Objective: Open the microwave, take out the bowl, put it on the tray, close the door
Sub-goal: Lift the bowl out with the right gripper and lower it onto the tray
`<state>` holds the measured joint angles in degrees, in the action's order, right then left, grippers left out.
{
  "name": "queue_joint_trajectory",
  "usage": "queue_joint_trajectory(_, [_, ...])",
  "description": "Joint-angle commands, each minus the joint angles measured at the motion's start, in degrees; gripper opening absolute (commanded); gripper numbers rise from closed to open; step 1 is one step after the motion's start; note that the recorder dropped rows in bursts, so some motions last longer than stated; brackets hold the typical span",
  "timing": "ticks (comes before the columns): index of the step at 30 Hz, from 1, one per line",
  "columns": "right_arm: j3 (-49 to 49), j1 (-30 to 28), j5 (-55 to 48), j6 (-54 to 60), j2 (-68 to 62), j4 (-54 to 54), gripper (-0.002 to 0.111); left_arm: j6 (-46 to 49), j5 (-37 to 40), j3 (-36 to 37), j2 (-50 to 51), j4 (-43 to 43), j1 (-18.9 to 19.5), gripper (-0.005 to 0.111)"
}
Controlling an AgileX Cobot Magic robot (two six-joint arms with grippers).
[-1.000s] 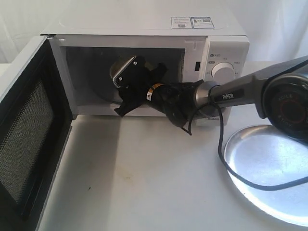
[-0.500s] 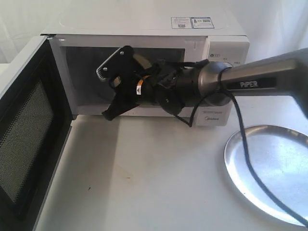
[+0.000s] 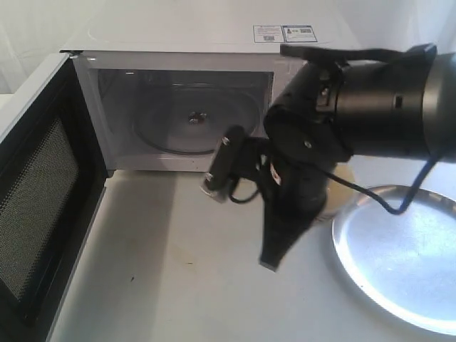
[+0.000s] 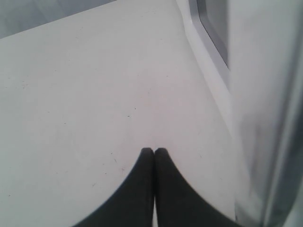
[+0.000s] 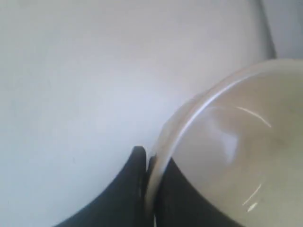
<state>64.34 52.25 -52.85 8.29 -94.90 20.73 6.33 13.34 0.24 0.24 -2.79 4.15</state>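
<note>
The white microwave [image 3: 214, 43] stands with its door [image 3: 39, 192] swung wide to the left, black mesh inner face showing. Only the glass turntable [image 3: 192, 127] lies in the cavity. My right gripper [image 5: 151, 161] is shut on the rim of the cream bowl [image 5: 236, 156], one finger inside and one outside. In the exterior view the bowl [image 3: 343, 191] peeks out behind the right arm [image 3: 356, 107], just left of the silver tray [image 3: 399, 271]. My left gripper [image 4: 154, 152] is shut on nothing, high over the white table, beside the door's outer face [image 4: 215, 28].
The bulky right arm hangs in front of the microwave's control panel and hides the knobs. A black cable [image 3: 388, 206] trails from it over the tray's rim. White tabletop [image 3: 178, 271] spreads before the microwave.
The right arm has drawn out of the microwave cavity and swung right toward the tray, carrying the bowl. The turntable now shows bare. The door has not moved.
</note>
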Motion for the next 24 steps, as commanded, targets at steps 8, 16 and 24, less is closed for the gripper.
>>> queue_joint_trajectory(8, [-14.1, -6.9, 5.3, -24.1, -0.4, 23.1, 0.0, -0.1, -0.1, -0.2, -0.2, 0.2, -0.2, 0.0])
queue_joint_trajectory(16, [-15.8, -8.9, 8.7, -23.8, -1.2, 25.9, 0.005, -0.1, -0.1, -0.2, -0.2, 0.2, -0.2, 0.0])
queue_joint_trajectory(24, [-15.8, -8.9, 6.7, -24.2, -1.2, 26.9, 0.026, -0.1, -0.1, -0.2, -0.2, 0.2, -0.2, 0.0])
